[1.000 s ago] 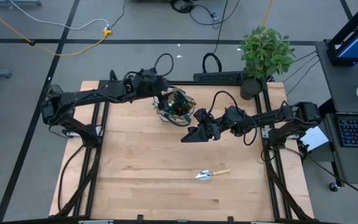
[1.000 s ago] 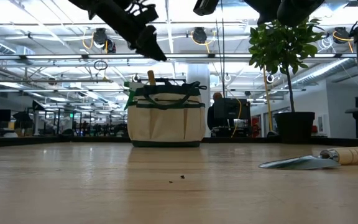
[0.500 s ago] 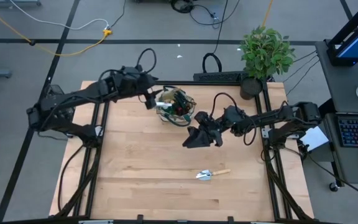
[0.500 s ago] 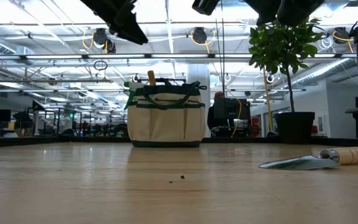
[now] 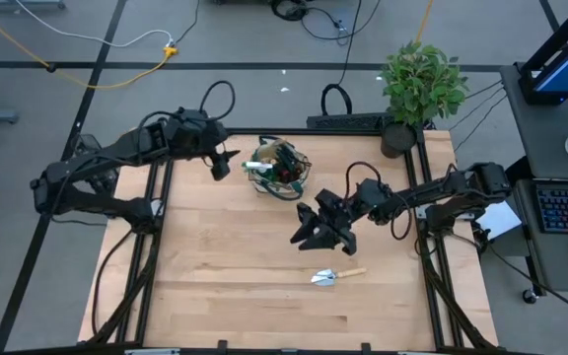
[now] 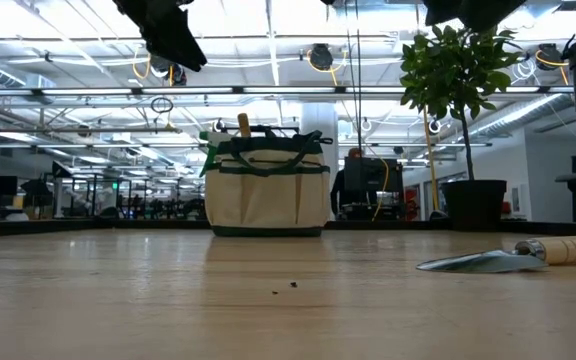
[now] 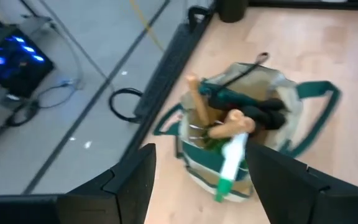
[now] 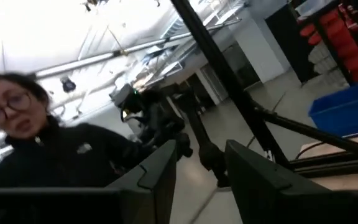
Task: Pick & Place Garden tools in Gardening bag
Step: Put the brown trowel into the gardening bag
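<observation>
My left gripper [image 5: 220, 163] hangs above the far left part of the table [image 5: 225, 276], just left of the gardening bag [image 5: 278, 170], its fingers [image 7: 129, 186] spread wide with nothing between them. From my left wrist I look down into that bag [image 7: 241, 137]: it stands upright at the far middle of the table and holds wooden handles [image 7: 197, 106], a dark tool and a green-and-white item [image 7: 229, 165] poking out over its rim. In the low view the bag [image 6: 267, 185] sits well back, green loop handles up, one wooden handle showing above the top. Further right, my right gripper [image 5: 314, 229] hovers over the middle of the table, pointing left, its fingers [image 8: 154, 180] parted by a moderate gap and empty. Just nearer the front edge, below that gripper, one trowel [image 5: 333, 276] lies flat on the wood, blade to the left, wooden handle to the right, apart from my fingers. A potted plant [image 5: 417, 84] stands at the far right corner. Beyond the table, my right wrist camera sees a person [image 8: 48, 162] in a dark jacket.
</observation>
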You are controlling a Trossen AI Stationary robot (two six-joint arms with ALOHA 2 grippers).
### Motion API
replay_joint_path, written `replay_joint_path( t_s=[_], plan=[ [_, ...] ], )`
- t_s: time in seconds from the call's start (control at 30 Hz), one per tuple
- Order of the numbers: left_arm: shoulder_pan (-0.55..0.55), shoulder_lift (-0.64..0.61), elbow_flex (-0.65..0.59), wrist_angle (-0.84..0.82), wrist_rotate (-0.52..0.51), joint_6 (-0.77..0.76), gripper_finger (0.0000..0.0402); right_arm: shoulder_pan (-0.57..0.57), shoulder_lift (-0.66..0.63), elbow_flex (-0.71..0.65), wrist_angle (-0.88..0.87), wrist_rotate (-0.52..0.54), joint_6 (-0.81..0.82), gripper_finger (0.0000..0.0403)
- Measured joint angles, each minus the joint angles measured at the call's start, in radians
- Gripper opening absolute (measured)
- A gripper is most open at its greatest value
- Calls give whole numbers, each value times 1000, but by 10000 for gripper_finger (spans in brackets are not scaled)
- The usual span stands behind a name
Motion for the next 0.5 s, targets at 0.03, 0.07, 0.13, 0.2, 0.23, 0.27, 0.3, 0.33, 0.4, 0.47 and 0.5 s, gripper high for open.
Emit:
replay_joint_path(
  t_s=[0.03, 0.07, 0.13, 0.2, 0.23, 0.27, 0.3, 0.33, 0.4, 0.47, 0.5],
  plan=[
    [0, -3, 0, -8, 18, -4, 255, 6, 0, 1, -11, 5, -18, 130],
    [0, -5, 0, -11, 37, -6, 255, 11, 0, 6, -37, 4, -35, 130],
    [0, -8, 0, -12, 73, -6, 255, 23, -8, 31, -143, 4, -64, 130],
    [0, -8, 0, -12, 108, -8, 255, 38, -17, 76, -312, 4, -120, 130],
    [0, -8, 0, -14, 121, -10, 255, 47, -18, 107, -411, 5, -158, 130],
    [0, -8, 0, -15, 129, -13, 255, 56, -25, 134, -527, 4, -195, 130],
    [-1, -8, 0, -16, 138, -13, 255, 69, -33, 161, -653, 3, -232, 130],
    [-2, -8, 0, -16, 143, -14, 255, 79, -34, 195, -771, 4, -271, 130],
    [-2, -8, 0, -21, 147, -18, 255, 99, -36, 254, -961, 44, -348, 130],
    [-3, -8, 0, -21, 148, -25, 255, 117, -38, 291, -1131, 92, -397, 130],
    [-3, -8, 0, -26, 148, -25, 255, 128, -36, 306, -1192, 119, -410, 130]
  ],
)
